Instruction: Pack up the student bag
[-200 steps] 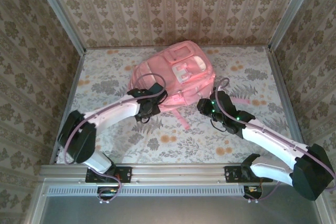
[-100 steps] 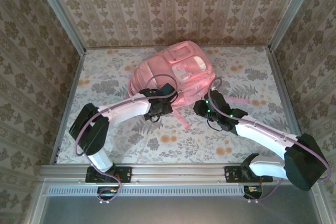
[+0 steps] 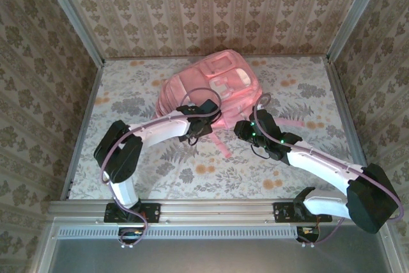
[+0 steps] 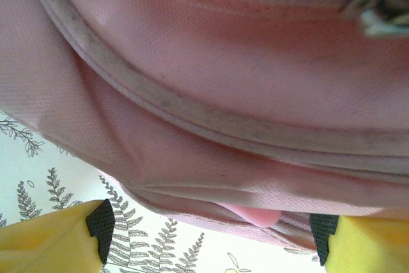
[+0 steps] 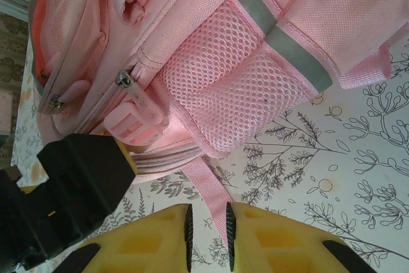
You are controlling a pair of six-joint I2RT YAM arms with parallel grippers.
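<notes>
Left gripper [image 4: 211, 228] faces cropped student bag [image 4: 223, 94] (zip [image 4: 383, 4] blurred).

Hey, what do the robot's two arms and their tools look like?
The left arm and right arm have white shells, black joints and looping mauve cables; green lights dot the right wrist. The left tool and right tool have yellow fingers with black pads.

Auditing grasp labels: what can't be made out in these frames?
Student bag contents: fabric covers them, every view.
Zip pull: left wrist view, blurred, cut by the right edge.
Strap end: right wrist view, runs between the right tool fingers, off the bottom edge.
Left tool fingertips: top view, hidden under its wrist.
</notes>
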